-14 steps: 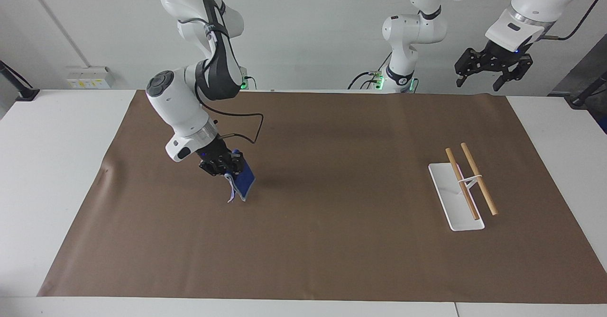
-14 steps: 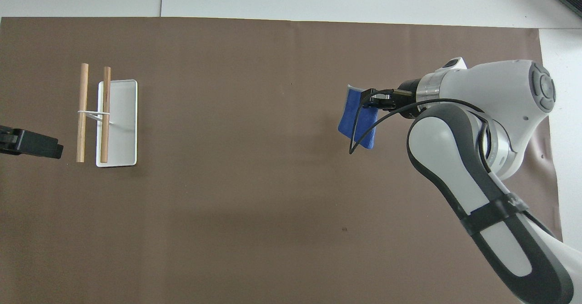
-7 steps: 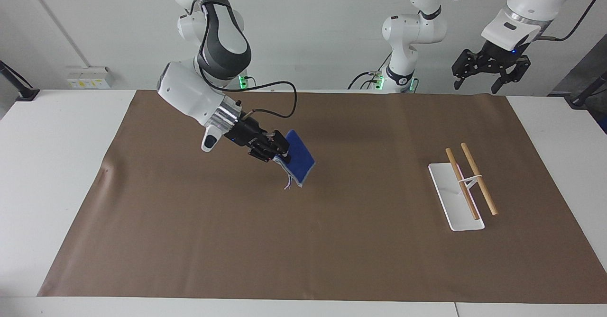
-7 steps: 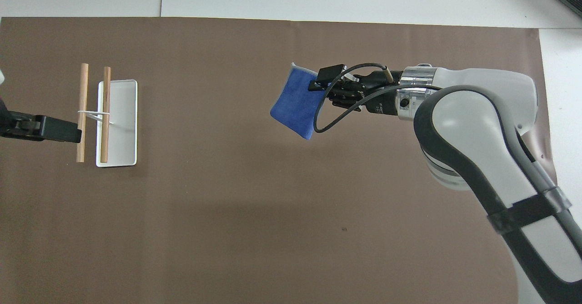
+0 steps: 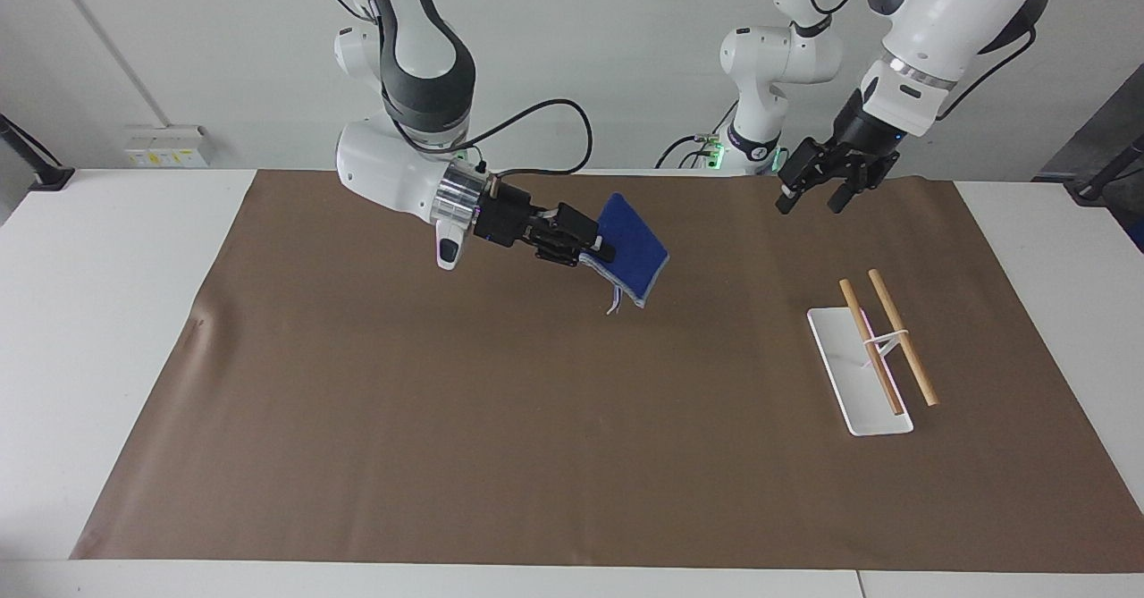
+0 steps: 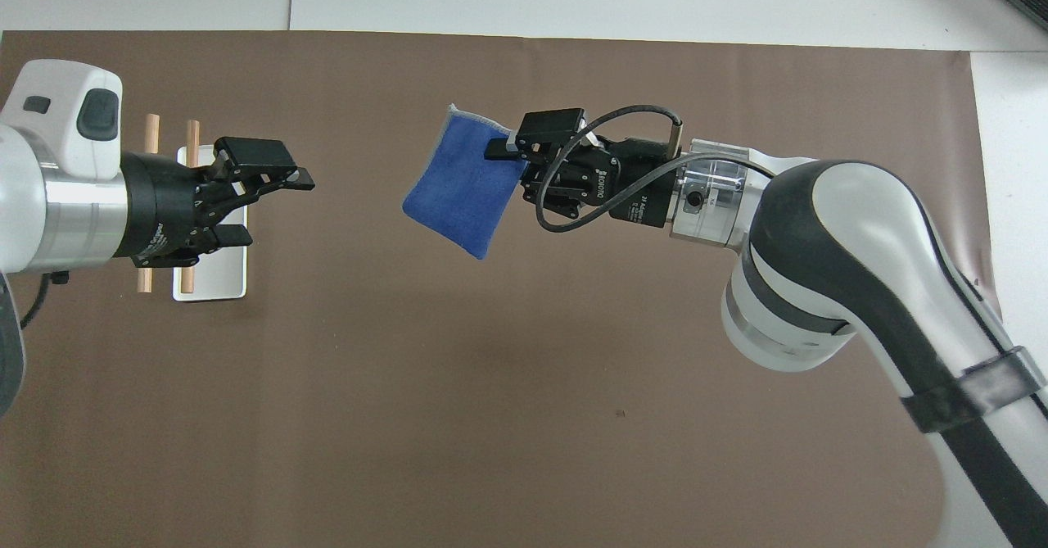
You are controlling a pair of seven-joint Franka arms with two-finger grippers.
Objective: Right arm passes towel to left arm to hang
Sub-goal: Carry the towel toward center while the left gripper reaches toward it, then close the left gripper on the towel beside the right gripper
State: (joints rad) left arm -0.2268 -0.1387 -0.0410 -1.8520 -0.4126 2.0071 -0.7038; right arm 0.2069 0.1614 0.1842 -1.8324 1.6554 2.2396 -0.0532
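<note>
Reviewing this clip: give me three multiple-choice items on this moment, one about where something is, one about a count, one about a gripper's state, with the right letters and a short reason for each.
1. Where is the towel?
A. Lying flat on the mat
B. Held up in the air over the mat
C. Draped over the rack

2. How many wooden rods does the rack have?
A. One
B. Two
C. Four

3. What state is the left gripper in?
A. Open and holding nothing
B. Shut on the towel
C. Shut on a rod

Answers:
1 B: the right gripper is shut on one edge of the blue towel, which hangs above the brown mat.
2 B: two wooden rods lie side by side on the white rack.
3 A: the left gripper has its fingers spread, with a gap to the towel.
</note>
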